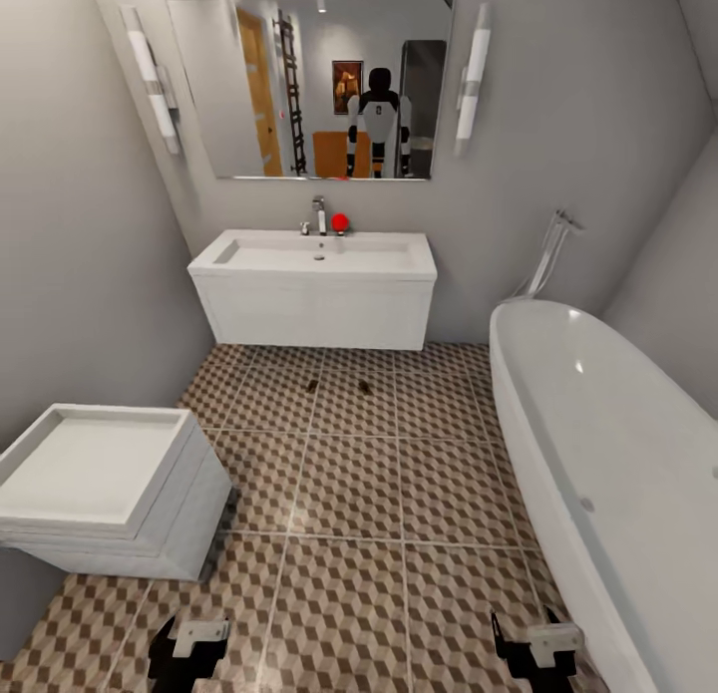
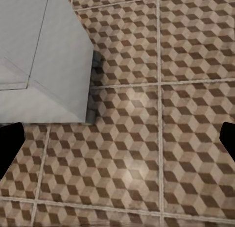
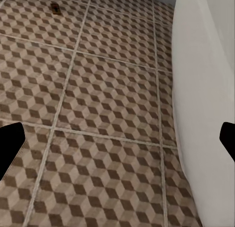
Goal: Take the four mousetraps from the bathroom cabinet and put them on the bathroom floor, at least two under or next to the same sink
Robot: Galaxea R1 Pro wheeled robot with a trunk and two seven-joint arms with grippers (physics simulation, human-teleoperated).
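Two mousetraps (image 1: 339, 385) down by the sink (image 1: 317, 255), back for more.
Left claw (image 1: 186, 644) and right claw (image 1: 537, 645) both spread, empty; I'd turn slowly, clear of the bathtub (image 1: 608, 454).

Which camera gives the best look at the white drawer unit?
The head view: the drawer unit shows almost whole, with its tray-like top and side. The left wrist view catches just one white corner and two wheels. The right wrist view faces floor and bathtub.

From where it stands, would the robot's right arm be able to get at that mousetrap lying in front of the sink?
Probably not yet: the mousetrap lies several tiles beyond the right gripper, though the floor between is unobstructed.
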